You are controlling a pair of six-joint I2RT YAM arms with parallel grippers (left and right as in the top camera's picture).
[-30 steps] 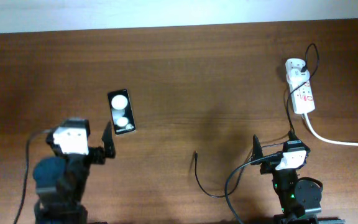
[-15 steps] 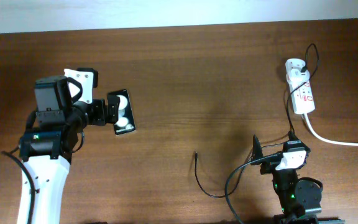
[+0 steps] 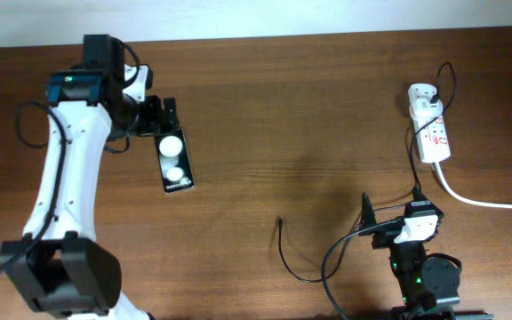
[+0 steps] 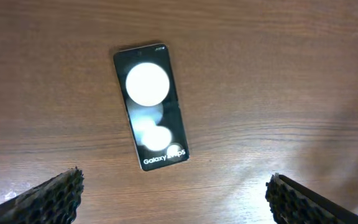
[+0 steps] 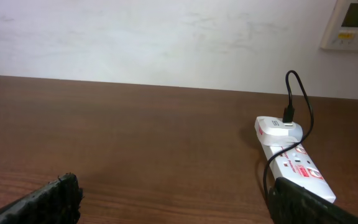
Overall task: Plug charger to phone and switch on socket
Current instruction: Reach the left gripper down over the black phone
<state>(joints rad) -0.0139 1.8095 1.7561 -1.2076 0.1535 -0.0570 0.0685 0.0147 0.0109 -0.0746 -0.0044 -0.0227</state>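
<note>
Phone (image 4: 150, 106) — left pincer (image 3: 165, 118) spread wide nearby

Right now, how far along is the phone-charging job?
Done: the charger's white adapter sits in the socket. In hand: the left gripper hovers open over the phone, holding nothing; the right gripper is open and empty. Left: the cable tip lies loose, far from the phone; whether the socket is switched on is unreadable.
</note>
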